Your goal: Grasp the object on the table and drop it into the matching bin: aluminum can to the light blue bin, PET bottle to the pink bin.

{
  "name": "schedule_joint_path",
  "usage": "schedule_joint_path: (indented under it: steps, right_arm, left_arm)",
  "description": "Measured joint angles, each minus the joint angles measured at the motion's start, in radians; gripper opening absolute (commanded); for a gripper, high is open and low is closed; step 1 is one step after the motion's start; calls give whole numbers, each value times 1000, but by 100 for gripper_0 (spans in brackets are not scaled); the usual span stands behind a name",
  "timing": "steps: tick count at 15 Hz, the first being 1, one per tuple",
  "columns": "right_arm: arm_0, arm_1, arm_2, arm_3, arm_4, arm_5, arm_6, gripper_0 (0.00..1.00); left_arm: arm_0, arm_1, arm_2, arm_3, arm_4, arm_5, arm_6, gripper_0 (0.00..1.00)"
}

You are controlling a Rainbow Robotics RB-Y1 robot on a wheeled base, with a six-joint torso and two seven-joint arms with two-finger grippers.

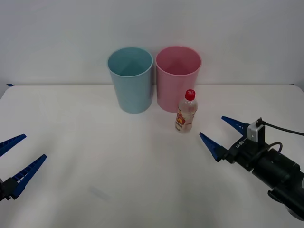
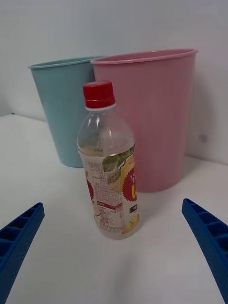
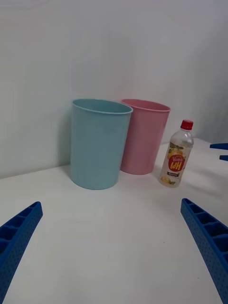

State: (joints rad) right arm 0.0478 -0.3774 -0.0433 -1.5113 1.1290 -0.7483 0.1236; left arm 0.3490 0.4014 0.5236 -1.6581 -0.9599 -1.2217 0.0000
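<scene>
White tabletop (image 1: 85,156) spreads wide under both arms, operator. At twelve o'clock on it you have the light blue bin (image 1: 130,78) and the pink bin (image 1: 178,76), side by side and nearly touching, blue to the left. The PET bottle (image 1: 186,112) stands upright just in front of the pink bin, toward its right half, at about one o'clock from table centre.

Your right gripper (image 1: 223,134) sits low at about four o'clock, jaws spread wide and holding nothing, pointed at the bottle but not yet around it; in the right wrist view the bottle (image 2: 110,166) is framed between the two blue fingers (image 2: 19,237). Your left gripper (image 1: 19,156) waits at eight o'clock, also wide open and empty, well apart from everything.

Judge the bottle light, thin-walled and smooth: it looks mostly empty, so it may tip at a nudge and dent under a hard squeeze. Take it across the labelled body, around mid-height, where the wall is straight, rather than at the tapering shoulder or the red cap (image 2: 99,95).
</scene>
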Motion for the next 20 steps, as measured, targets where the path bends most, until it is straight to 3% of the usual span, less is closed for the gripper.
schedule_joint_path:
  steps: [8,14,20]
  right_arm:
    - [-111,5,130,100,-1,166,32,100]
    - [-204,83,141,212,20,213,69,100]
    - [-285,117,178,299,20,284,103,100]
  left_arm:
    - [0,0,0,0,0,0,0,100]
    - [0,0,0,0,0,0,0,100]
    - [0,0,0,0,0,0,0,100]
